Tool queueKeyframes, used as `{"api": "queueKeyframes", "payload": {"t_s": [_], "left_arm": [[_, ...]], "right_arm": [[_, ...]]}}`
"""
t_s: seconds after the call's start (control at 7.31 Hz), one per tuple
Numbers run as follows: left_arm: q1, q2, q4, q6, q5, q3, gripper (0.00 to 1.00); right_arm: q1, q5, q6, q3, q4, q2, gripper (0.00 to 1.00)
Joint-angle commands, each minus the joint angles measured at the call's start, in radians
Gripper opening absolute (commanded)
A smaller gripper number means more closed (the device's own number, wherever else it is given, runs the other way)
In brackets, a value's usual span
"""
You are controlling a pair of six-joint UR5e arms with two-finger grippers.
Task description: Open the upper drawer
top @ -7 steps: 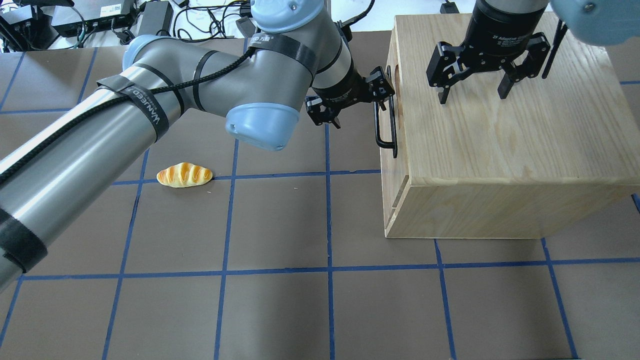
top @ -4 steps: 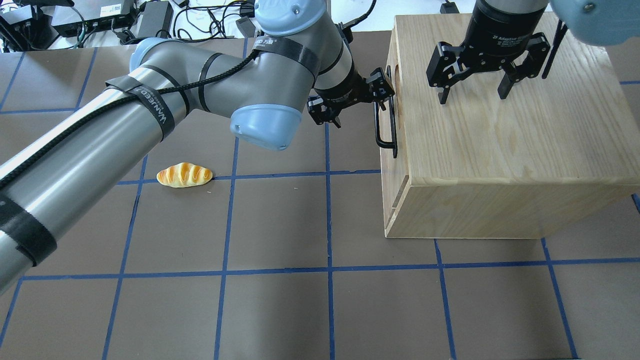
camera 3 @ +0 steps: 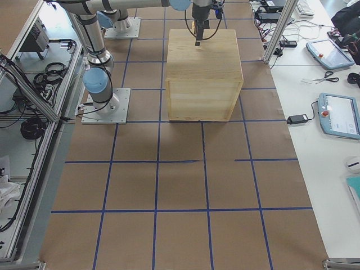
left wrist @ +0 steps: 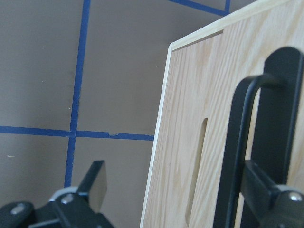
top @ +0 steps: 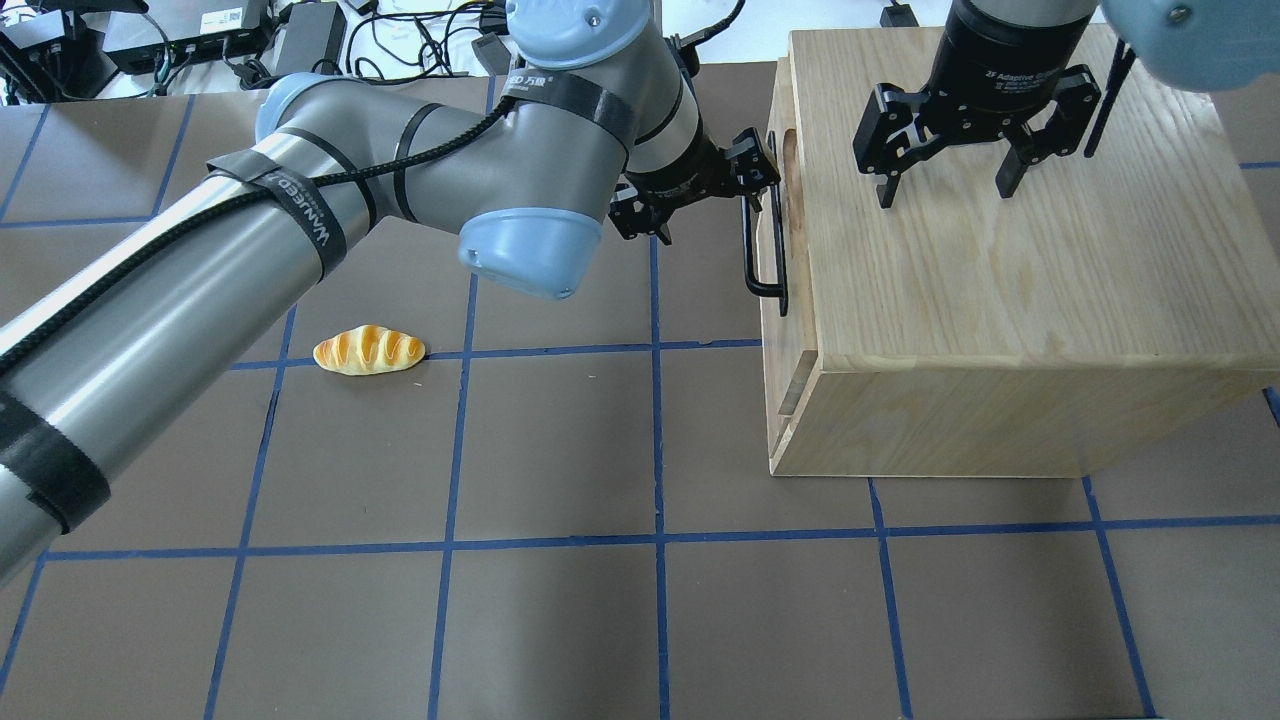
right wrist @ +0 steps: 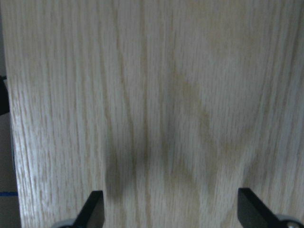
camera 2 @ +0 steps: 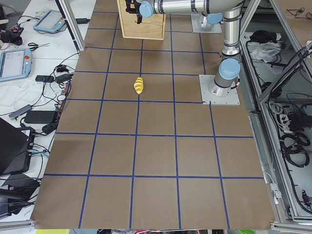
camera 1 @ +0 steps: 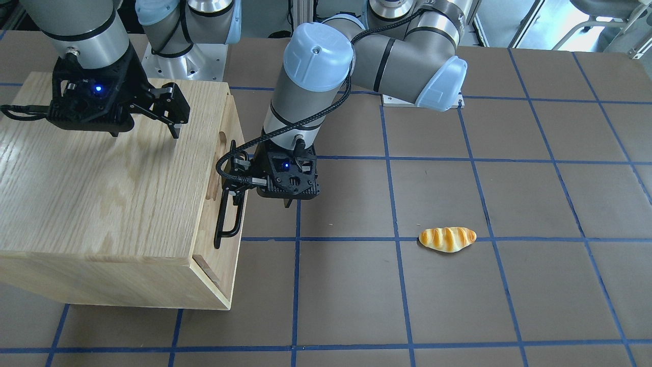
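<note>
The upper drawer point(top: 780, 105) is a pale-wood panel with an oblong cutout and a long black bar handle point(top: 765, 250), set in the oak cabinet's point(top: 1000, 280) left face. It stands slightly out from the cabinet. My left gripper point(top: 705, 215) is open, with one finger hooked behind the handle and the other out over the mat. In the left wrist view the handle point(left wrist: 237, 142) crosses the drawer front point(left wrist: 190, 95). My right gripper point(top: 945, 190) is open, fingertips just above the cabinet top. In the front view the left gripper point(camera 1: 262, 199) is at the handle point(camera 1: 229, 209).
A toy bread roll point(top: 368, 350) lies on the brown gridded mat to the left of the cabinet; it also shows in the front view point(camera 1: 447, 239). Cables and power bricks point(top: 200, 40) lie beyond the mat's far edge.
The left gripper has pulled leftward, away from the cabinet, with the handle on its finger. The drawer has slid out a little, and a gap shows at its side. The right gripper has not moved.
</note>
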Motion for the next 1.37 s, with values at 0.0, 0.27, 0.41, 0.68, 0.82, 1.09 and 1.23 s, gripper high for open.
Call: {"api": "queueKeyframes", "payload": {"t_s": [0.0,0.27,0.41,0.68,0.82,1.09,1.23], "left_arm": [[0.002,-0.001,0.0,0.01,0.017,0.001,1.0],[0.008,-0.001,0.0,0.019,0.019,0.001,1.0],[0.008,-0.003,0.0,0.024,0.02,0.001,1.0],[0.009,-0.009,-0.001,0.025,0.057,0.002,1.0],[0.014,-0.007,-0.001,0.036,0.076,0.002,1.0],[0.034,-0.007,-0.001,0.053,0.076,0.004,1.0],[0.049,-0.004,-0.001,0.056,0.074,0.002,1.0]], "right_arm": [[0.0,0.0,0.0,0.001,0.0,0.0,1.0],[0.0,0.0,0.0,0.0,0.0,0.0,1.0],[0.0,0.0,-0.001,0.0,0.0,0.0,1.0],[0.0,0.0,-0.001,0.0,0.0,0.0,1.0],[0.0,0.0,-0.001,0.0,0.0,0.0,1.0],[0.0,0.0,0.0,0.0,0.0,0.0,1.0],[0.0,0.0,-0.001,0.0,0.0,0.0,1.0]]}}
